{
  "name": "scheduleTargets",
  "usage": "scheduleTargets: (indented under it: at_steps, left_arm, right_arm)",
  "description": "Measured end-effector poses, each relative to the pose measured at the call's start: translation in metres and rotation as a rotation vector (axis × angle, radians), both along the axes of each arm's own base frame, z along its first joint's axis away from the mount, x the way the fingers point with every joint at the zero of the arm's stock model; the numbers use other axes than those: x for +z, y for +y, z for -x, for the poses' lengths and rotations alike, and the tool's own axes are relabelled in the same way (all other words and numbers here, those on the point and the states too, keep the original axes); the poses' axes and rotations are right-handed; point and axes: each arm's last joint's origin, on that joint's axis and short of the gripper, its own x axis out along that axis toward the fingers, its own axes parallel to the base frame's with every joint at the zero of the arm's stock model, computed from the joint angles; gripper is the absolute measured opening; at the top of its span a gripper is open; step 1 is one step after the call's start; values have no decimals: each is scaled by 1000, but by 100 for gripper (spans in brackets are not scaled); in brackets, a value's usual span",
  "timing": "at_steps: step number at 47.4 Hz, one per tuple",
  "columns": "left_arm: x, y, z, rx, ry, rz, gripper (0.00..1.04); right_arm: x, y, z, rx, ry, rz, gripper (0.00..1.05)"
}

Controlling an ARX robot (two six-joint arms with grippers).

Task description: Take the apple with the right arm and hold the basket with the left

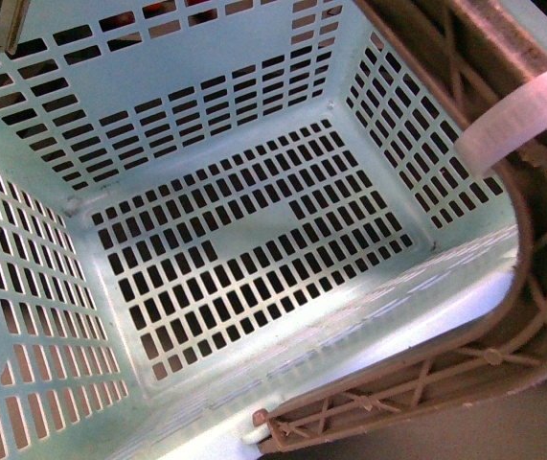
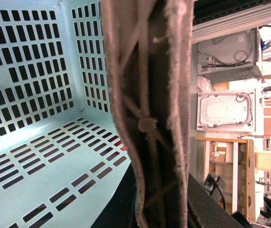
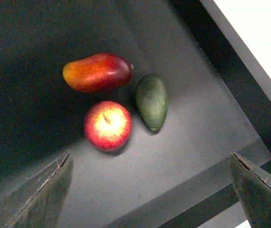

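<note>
The pale mint-green basket [image 1: 254, 240] fills the front view, seen from above into its slotted inside, which holds nothing. Its brownish-grey latticed handle [image 1: 503, 355] with a white band [image 1: 517, 110] runs along the right. In the left wrist view the handle [image 2: 147, 109] stands close up, and my left gripper [image 2: 149, 209] is shut on it. The red apple [image 3: 107, 125] with a yellow patch at its stem lies on a dark grey surface. My right gripper [image 3: 152, 194] hangs above, open wide, its fingers [image 3: 40, 194] apart from the apple.
Next to the apple lie a red-orange mango [image 3: 97, 71] and a dark green avocado [image 3: 152, 100]. A raised dark edge [image 3: 230, 80] borders the grey surface [image 3: 182, 152]. Shelves and white appliances [image 2: 228, 109] stand beyond the basket in the left wrist view.
</note>
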Motion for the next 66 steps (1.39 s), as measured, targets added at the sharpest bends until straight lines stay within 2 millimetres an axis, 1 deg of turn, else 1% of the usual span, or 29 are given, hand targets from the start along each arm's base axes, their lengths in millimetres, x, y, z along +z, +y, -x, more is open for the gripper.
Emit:
scheduleTargets:
  at_steps: [3, 6, 8, 9, 11, 14, 19, 24, 29, 41, 50, 58, 59, 63, 66]
  left_arm:
    - [0, 0, 0, -2, 2, 1, 8]
    - [0, 0, 0, -2, 1, 1, 8]
    - [0, 0, 0, 2, 0, -1, 8]
    - [0, 0, 0, 2, 0, -1, 8]
    - [0, 0, 0, 3, -1, -2, 8]
    - [0, 0, 0, 3, -1, -2, 8]
    - [0, 0, 0, -2, 1, 1, 8]
    - [0, 0, 0, -2, 1, 1, 8]
    - [0, 0, 0, 3, -1, -2, 8]
    - [0, 0, 0, 1, 0, 0, 8]
    - [0, 0, 0, 0, 0, -1, 8]
    - [0, 0, 0, 1, 0, 0, 8]
    - [0, 0, 0, 0, 0, 0, 8]
    - [0, 0, 0, 1, 0, 0, 8]
    - [0, 0, 0, 1, 0, -1, 8]
  right_arm:
    - [-16, -8, -13, 19, 48, 1, 96]
    - [-35, -13, -24, 41, 94, -39, 96]
    - [-48, -13, -30, 60, 132, -78, 96]
    - [-51, -12, -31, 65, 141, -88, 96]
    - [-67, -10, -37, 83, 188, -134, 96]
    - [-83, -7, -45, 98, 228, -171, 96]
    - [-104, -5, -59, 102, 267, -214, 96]
    - [-117, -6, -70, 94, 293, -220, 96]
    - [-126, -9, -79, 92, 305, -219, 96]
    - [-131, -22, -99, 64, 283, -231, 96]
    - [-138, -26, -108, 53, 282, -251, 96]
    - [-146, -25, -113, 41, 280, -268, 96]
    - [-146, -25, -113, 40, 279, -269, 95]
    - [-147, -25, -114, 36, 277, -269, 84]
    - [-147, -24, -115, 36, 274, -269, 78]
